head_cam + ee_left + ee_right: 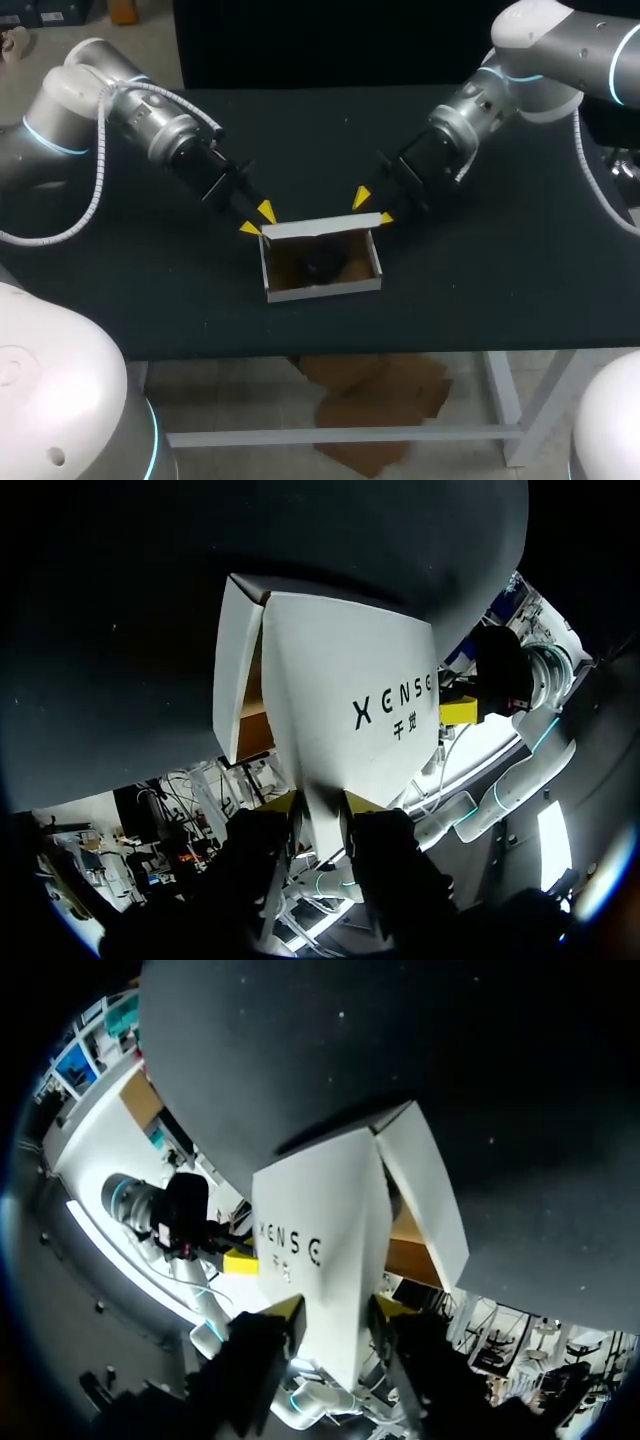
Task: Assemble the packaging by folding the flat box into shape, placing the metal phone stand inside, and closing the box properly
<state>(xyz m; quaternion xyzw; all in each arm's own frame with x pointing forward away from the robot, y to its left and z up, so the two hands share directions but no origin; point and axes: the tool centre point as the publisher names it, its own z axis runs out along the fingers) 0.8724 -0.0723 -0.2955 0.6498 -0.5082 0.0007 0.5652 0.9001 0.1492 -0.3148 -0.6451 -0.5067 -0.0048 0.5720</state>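
- One box (322, 290) sits near the middle of the table (500, 290) with its open side facing up. We see its long axis running across the table from our left to our right, a little skewed.
- One lid (320, 228), white on the outside, rises along the box's far long edge and runs the same way as the box.
- One dark phone stand (322, 265) lies inside, about the middle of the brown floor. It is too dim for us to tell which way it points.
- Two grippers are in view, with four yellow tips in all, one gripper at each far corner of the box.
- Our left gripper (256, 219) comes in from the left and meets the lid's left end. In its wrist view a narrow tongue of the lid (350, 680) fills the gap between the fingers (262, 860), which stand a little apart and both press against the white card.
- Our right gripper (372, 207) mirrors it at the lid's right end. Its wrist view shows the lid (320, 1230) running ahead from between its fingers (420, 1360), which stand wider apart than the left gripper's.
- The box lies between the two grippers, and its near wall is well apart from either one.
- Each wrist view shows the other arm's yellow tip just beyond the lid's far end.
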